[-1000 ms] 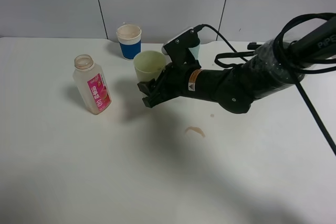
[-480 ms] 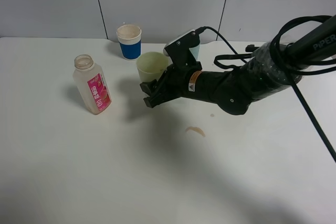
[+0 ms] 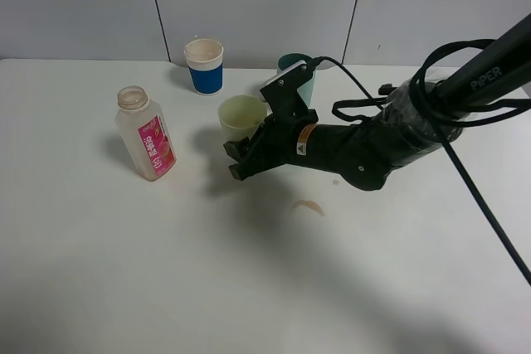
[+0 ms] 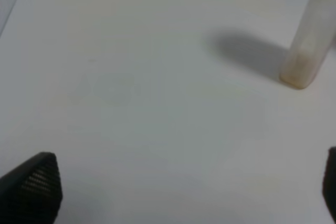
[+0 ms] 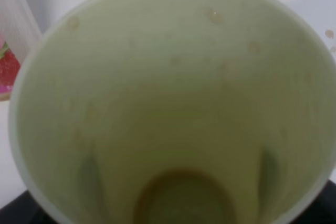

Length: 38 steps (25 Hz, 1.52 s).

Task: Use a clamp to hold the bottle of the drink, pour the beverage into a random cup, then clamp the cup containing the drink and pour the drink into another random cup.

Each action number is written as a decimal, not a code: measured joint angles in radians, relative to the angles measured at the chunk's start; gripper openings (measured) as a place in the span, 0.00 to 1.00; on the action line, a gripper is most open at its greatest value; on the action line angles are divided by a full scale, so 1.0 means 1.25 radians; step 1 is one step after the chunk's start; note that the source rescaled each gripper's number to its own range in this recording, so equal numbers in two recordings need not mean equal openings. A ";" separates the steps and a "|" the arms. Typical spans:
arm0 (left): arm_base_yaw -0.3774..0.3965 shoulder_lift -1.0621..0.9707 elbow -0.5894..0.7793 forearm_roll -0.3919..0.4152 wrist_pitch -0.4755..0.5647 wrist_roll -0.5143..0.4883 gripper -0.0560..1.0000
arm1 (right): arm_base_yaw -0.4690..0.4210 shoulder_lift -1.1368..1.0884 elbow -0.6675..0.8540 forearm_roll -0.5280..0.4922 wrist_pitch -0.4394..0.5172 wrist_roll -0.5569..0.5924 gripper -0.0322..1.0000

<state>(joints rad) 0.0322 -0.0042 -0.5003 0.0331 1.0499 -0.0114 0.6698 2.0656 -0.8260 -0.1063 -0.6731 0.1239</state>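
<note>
My right gripper is shut on the pale yellow-green cup, holding it close to upright just above the table. In the right wrist view the cup fills the frame, with a thin brown film of beverage at its bottom. The teal cup stands behind the right arm, partly hidden by it. The pink-labelled bottle stands uncapped to the left and looks almost empty. My left gripper is open over bare table, with the bottle well ahead of it. The left arm is outside the high view.
A blue-banded white paper cup stands at the back, left of the held cup. A small brown spill marks the table under the right arm. Black cables trail off to the right, and a grey wall lines the far edge.
The right arm has lowered slightly with the yellow-green cup. The teal cup's rim now shows behind the arm. Bottle and paper cup have not moved.
</note>
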 joint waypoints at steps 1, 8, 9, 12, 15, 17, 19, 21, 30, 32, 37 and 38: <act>0.000 0.000 0.000 0.000 0.000 0.000 1.00 | 0.000 0.000 0.000 0.000 0.000 0.000 0.03; 0.000 0.000 0.000 0.000 0.000 0.000 1.00 | 0.000 0.001 0.000 -0.001 -0.002 -0.004 0.03; 0.000 0.000 0.000 0.000 0.000 0.000 1.00 | 0.000 0.001 0.000 -0.001 -0.003 -0.004 0.03; 0.000 0.000 0.000 0.000 0.000 0.000 1.00 | 0.000 0.002 0.000 -0.001 -0.010 -0.004 0.03; 0.000 0.000 0.000 0.000 0.000 0.000 1.00 | 0.000 0.003 0.000 -0.001 -0.025 -0.004 0.03; 0.000 0.000 0.000 0.000 0.000 0.000 1.00 | 0.000 0.003 0.000 -0.001 -0.030 -0.004 0.06; 0.000 0.000 0.000 0.000 0.000 0.000 1.00 | 0.000 0.003 0.000 -0.001 -0.032 -0.004 0.39; 0.000 0.000 0.000 0.000 0.000 0.000 1.00 | 0.000 0.003 0.000 -0.001 -0.032 -0.004 0.75; 0.000 0.000 0.000 0.000 0.000 0.000 1.00 | 0.000 -0.068 0.001 -0.001 0.082 -0.006 0.99; 0.000 0.000 0.000 0.000 0.000 0.000 1.00 | 0.000 -0.117 0.002 -0.001 0.118 -0.006 1.00; 0.000 0.000 0.000 0.000 0.000 0.000 1.00 | 0.000 -0.264 0.003 -0.001 0.223 -0.011 1.00; 0.000 0.000 0.000 0.000 0.000 0.000 1.00 | 0.000 -0.298 0.003 -0.001 0.239 -0.012 1.00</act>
<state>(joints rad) 0.0322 -0.0042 -0.5003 0.0331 1.0499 -0.0114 0.6698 1.6925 -0.8228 -0.1081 -0.3743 0.1092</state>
